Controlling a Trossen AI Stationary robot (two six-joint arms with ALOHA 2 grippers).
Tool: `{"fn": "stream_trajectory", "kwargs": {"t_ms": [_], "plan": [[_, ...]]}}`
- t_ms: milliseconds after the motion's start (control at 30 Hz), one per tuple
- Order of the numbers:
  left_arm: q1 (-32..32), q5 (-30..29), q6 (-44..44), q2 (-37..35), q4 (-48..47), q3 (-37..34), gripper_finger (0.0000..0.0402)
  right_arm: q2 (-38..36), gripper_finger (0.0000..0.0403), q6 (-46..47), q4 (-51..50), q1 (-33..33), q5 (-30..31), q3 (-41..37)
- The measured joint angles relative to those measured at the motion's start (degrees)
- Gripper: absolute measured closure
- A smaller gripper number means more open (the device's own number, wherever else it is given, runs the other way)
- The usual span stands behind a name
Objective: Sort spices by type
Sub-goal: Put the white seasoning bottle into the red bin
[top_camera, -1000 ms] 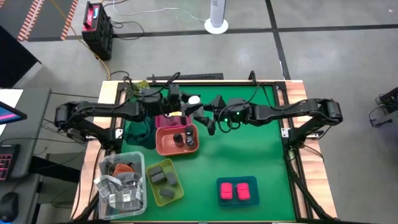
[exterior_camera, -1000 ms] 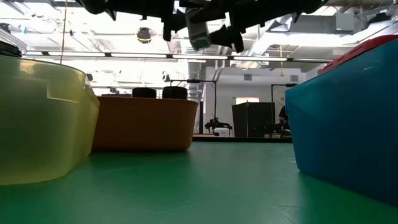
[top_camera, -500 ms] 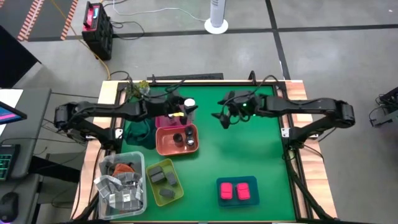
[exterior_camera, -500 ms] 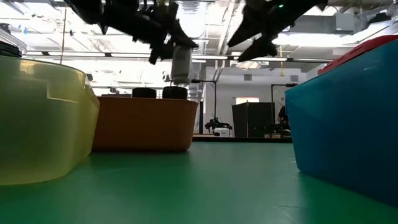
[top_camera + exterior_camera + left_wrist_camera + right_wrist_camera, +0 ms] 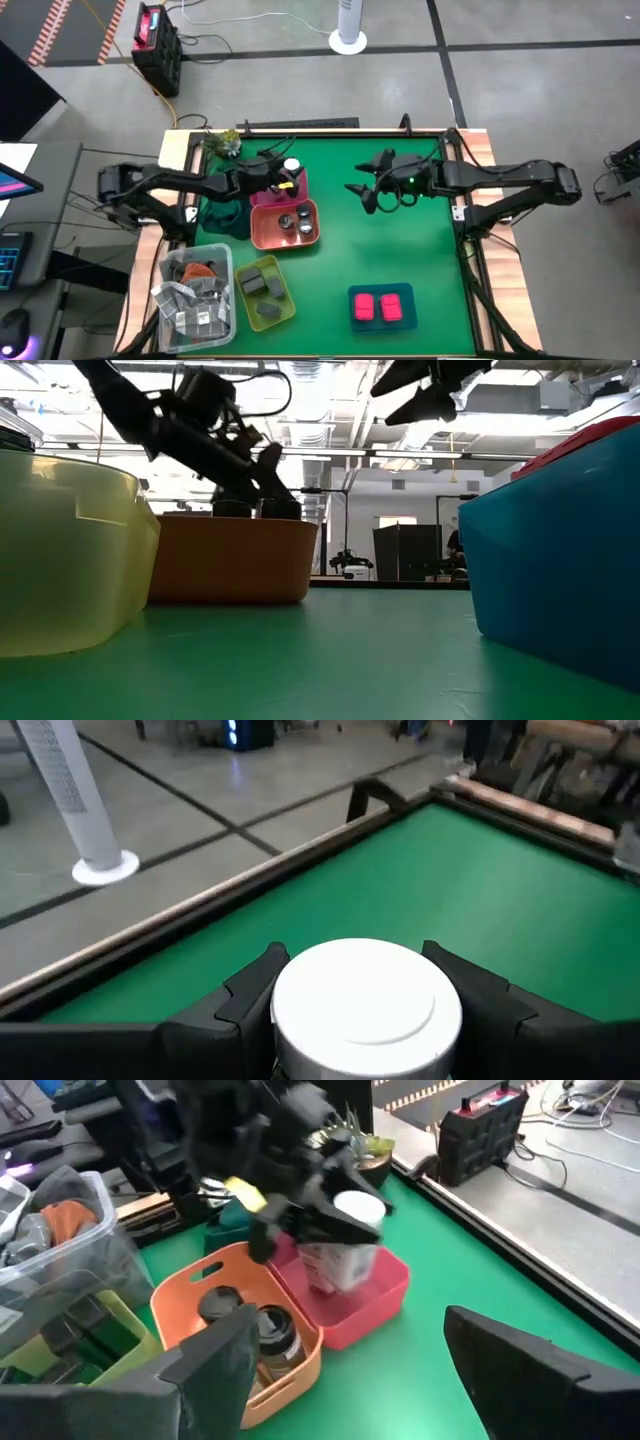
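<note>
My left gripper (image 5: 288, 173) is shut on a white-capped round jar (image 5: 292, 166), which hangs over the pink tray (image 5: 300, 187) at the table's far left. The orange tray (image 5: 262, 232) beside it holds dark-lidded jars (image 5: 275, 1330). At least three dark boxes (image 5: 262, 286) lie in the yellow-green tray (image 5: 284, 297). Two pink boxes (image 5: 378, 306) lie in the blue tray (image 5: 407, 317). My right gripper (image 5: 365, 196) hangs open and empty above the table's middle, right of the jar. My left gripper pinches the jar between its two fingers (image 5: 250, 995), on opposite sides just under the white cap (image 5: 365, 995). The fingers reach in from the table's left, slanting a little downward. The jar (image 5: 342, 1250) stands nearly upright over the pink tray (image 5: 375, 1295). Whether its base touches the tray I cannot tell.
A clear bin (image 5: 196, 292) of grey packets sits at the near left corner, a teal cloth (image 5: 222, 213) left of the orange one. In the low view the orange tray (image 5: 230, 557) hides the pink one. Bare green mat (image 5: 390, 250) lies in the middle.
My left gripper has carried the jar down and toward the table's left edge, from mid-air down to the pink tray. My right gripper has drawn away from the jar toward the table's right edge and risen a little.
</note>
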Motion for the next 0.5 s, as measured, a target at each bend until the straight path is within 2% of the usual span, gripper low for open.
{"fn": "stream_trajectory", "kwargs": {"t_ms": [167,300,500], "plan": [[0.4,0.9,0.0,6.8,8.2,0.2,0.0199,0.9,0.0062,1.0,1.9,2.1,1.4,0.0],[0.3,0.9,-1.9,10.3,8.0,0.1,0.0199,0.8,0.0062,2.7,1.8,2.7,1.6,0.0],[0.3,0.7,-2.2,11.9,8.9,0.3,0.0192,0.8,0.0062,2.8,1.7,3.6,1.8,0.0]]}}
